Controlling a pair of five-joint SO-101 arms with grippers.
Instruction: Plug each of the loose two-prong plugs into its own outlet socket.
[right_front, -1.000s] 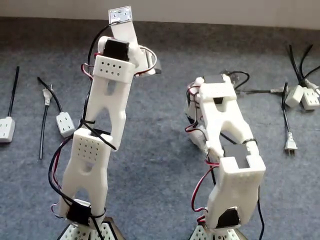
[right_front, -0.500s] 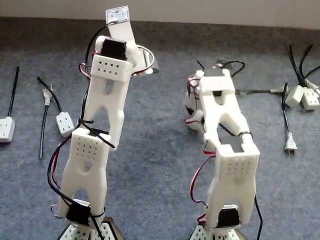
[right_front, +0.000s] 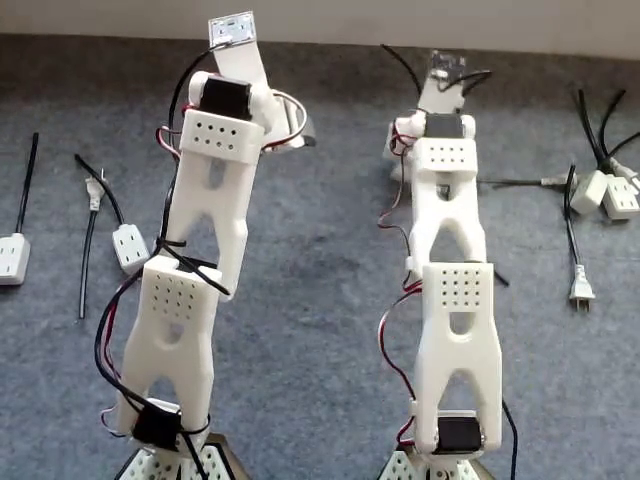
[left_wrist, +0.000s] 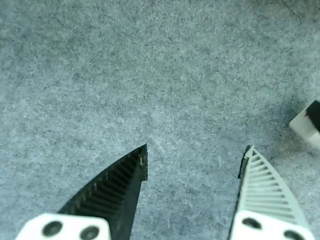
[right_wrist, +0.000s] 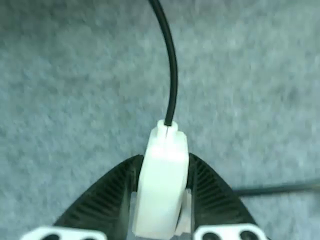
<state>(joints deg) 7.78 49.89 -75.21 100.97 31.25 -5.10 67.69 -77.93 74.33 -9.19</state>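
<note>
Carpet (left_wrist: 150, 75) covers the bench beneath the left jaws, which stand wide apart above it. A white piece (left_wrist: 306, 125) near them is cut off at the frame, and we cannot name it. The right jaws are clamped on a white cord end (right_wrist: 162, 175) trailing a black cable (right_wrist: 170, 65). Its face is hidden, so we cannot tell plug from socket. Right of the right arm (right_front: 455, 300) we see a loose plug (right_front: 580, 290), with two sockets (right_front: 590, 190) farther right.
</note>
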